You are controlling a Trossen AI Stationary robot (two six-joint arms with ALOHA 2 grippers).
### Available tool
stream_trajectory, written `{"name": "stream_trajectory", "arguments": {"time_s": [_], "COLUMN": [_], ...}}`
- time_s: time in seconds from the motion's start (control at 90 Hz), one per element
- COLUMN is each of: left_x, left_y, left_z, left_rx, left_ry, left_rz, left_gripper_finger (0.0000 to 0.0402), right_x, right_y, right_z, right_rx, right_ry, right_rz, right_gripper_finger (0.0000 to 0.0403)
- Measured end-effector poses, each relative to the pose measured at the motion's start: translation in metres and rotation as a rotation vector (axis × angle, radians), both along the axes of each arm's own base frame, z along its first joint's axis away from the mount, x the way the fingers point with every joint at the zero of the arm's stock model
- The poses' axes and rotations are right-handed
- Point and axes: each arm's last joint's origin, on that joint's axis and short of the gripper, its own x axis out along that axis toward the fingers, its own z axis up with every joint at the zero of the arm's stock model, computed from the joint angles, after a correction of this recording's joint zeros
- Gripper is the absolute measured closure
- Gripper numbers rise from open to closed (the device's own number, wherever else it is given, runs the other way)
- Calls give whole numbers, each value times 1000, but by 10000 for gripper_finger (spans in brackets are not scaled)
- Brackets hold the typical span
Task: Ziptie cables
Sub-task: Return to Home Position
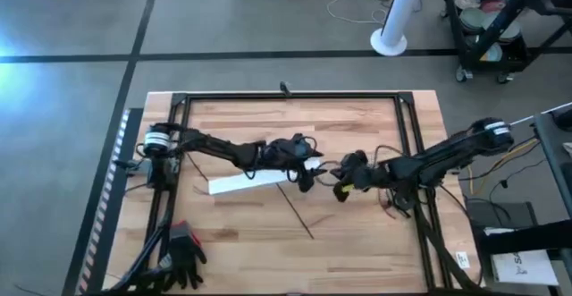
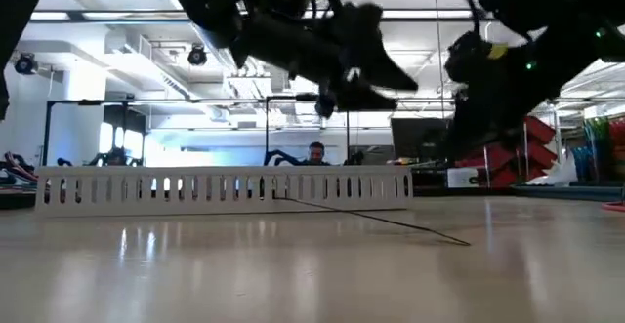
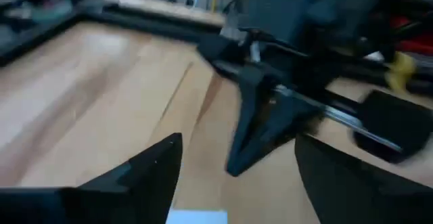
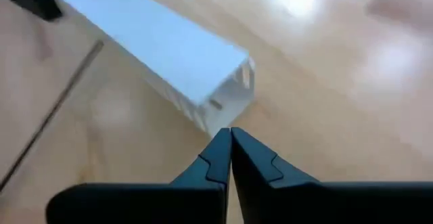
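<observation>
Right gripper (image 4: 230, 149) hangs closed, empty, by the duct (image 4: 169, 55); left gripper (image 3: 238, 143) gapes empty. So close, they may collide retreating.

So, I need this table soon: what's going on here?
Neither arm holds anything. Both hang above the table's middle: the left gripper open over one end of the white cable duct, the right gripper shut just beside it. The duct lies on the wood, looking closed, a thin dark strand loose nearby. No cables show in the duct.
</observation>
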Motion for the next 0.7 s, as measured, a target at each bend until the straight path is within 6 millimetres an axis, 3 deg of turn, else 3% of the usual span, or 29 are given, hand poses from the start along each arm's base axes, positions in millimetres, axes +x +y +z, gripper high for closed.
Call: {"name": "stream_trajectory", "arguments": {"time_s": [0.156,0.378,0.7], "left_x": [-26,-96,-202], "left_y": [20,61,46], "left_z": [15,25,46], "left_rx": [26,38,81], "left_ry": [-48,-66,-248], "left_rz": [65,294,498], "left_gripper_finger": [171,208,261], "right_x": [-11,-35,-82], "right_y": [-31,-77,-79], "right_z": [10,1,10], "right_rx": [45,-53,-185], "right_ry": [-269,-320,-467], "right_rz": [237,224,222], "right_gripper_finger": [403,403,403]}}
